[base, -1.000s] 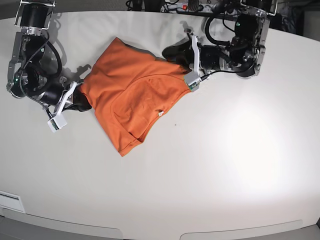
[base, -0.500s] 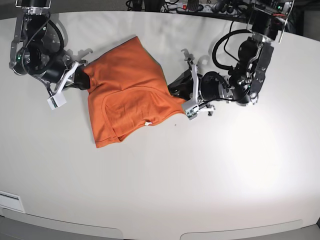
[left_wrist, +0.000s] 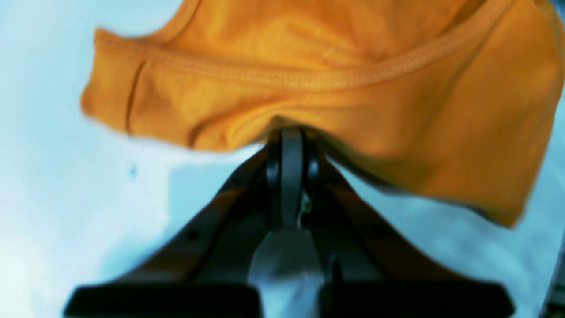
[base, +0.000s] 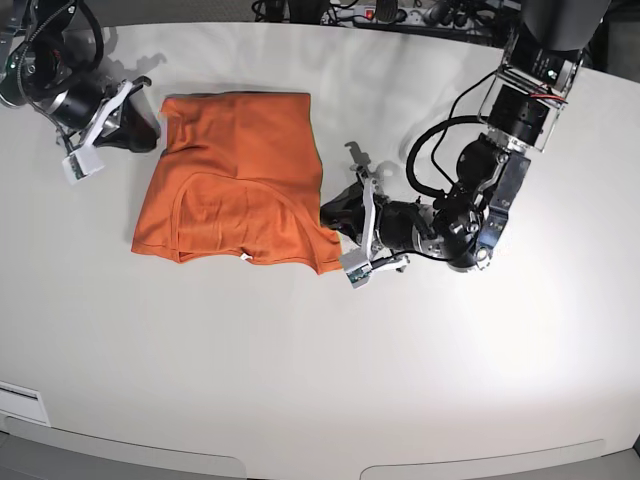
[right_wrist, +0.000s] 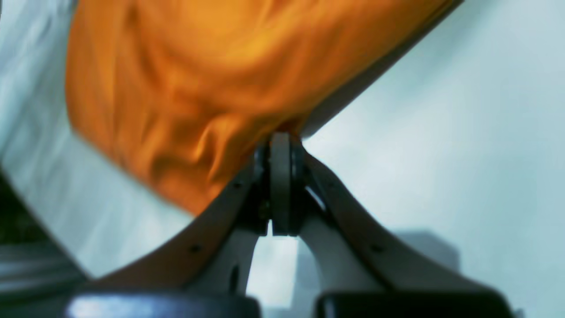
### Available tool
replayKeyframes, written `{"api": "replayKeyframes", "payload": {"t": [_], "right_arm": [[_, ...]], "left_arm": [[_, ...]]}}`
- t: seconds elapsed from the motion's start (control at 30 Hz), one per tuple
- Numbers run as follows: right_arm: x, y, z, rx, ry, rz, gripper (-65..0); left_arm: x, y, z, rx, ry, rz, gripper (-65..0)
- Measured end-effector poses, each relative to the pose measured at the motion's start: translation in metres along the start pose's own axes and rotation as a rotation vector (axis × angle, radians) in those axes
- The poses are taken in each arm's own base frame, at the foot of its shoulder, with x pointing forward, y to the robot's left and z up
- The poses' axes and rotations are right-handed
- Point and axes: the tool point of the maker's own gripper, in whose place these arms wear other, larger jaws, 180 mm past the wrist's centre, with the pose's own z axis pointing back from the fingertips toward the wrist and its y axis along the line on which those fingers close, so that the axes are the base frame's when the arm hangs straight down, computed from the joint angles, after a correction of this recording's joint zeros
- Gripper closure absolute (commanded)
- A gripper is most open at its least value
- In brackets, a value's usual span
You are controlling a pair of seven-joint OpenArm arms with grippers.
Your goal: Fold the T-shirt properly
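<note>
Base view: folded orange T-shirt (base: 235, 180) lies flat, opposite corners pinched by left tool (base: 336, 222) and right tool (base: 152, 124).

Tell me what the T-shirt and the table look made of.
T-shirt: soft, thin knit, probably cotton; matte orange, it drapes and wrinkles, with a stitched hem in the left wrist view. Table: smooth, hard, off-white surface, faintly glossy, likely laminate or painted board.

White table (base: 420, 380) w/ cables (base: 370, 12) at far edge — white label (base: 20, 402) bottom-left.

White table (base: 420, 370), orange T-shirt (base: 240, 190) on it
</note>
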Motion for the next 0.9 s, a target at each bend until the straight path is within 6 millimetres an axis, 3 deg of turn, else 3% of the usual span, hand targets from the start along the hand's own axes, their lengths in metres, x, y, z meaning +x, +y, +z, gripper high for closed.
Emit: {"api": "replayKeyframes", "payload": {"t": [0.13, 0.23, 0.3, 0.37, 0.43, 0.5, 0.6, 0.7, 0.9], "right_arm": [[0.03, -0.003, 0.021, 0.036, -0.156, -0.076, 0.0], [0.047, 0.001, 0.037, 0.094, -0.246, -0.13, 0.0], [0.046, 0.004, 0.047, 0.13, -0.235, -0.152, 0.0], [0.024, -0.002, 0.051, 0.096, -0.112, -0.141, 0.0], [0.011, -0.006, 0.056, 0.068, -0.056, -0.144, 0.0], [0.012, -0.013, 0.063, 0.035, -0.071, -0.15, 0.0], [0.012, -0.019, 0.076, -0.008, -0.088, -0.151, 0.0], [-0.002, -0.021, 0.092, -0.062, -0.045, -0.157, 0.0], [-0.018, -0.007, 0.131, -0.153, 0.056, -0.094, 0.0]], "left_arm": [[0.0, -0.023, 0.02, -0.111, 0.0, 0.046, 0.0], [0.028, -0.035, 0.052, -0.222, -0.148, 0.079, 0.0], [0.048, -0.04, 0.081, -0.285, -0.276, 0.093, 0.0], [0.054, -0.034, 0.1, -0.254, -0.35, 0.095, 0.0], [0.043, -0.031, 0.106, -0.223, -0.364, 0.127, 0.0], [0.026, -0.039, 0.104, -0.222, -0.352, 0.161, 0.0], [0.004, -0.057, 0.106, -0.214, -0.317, 0.159, 0.0], [-0.012, -0.079, 0.117, -0.196, -0.284, 0.123, 0.0], [-0.05, -0.125, 0.138, -0.156, -0.194, 0.086, 0.0]]}}
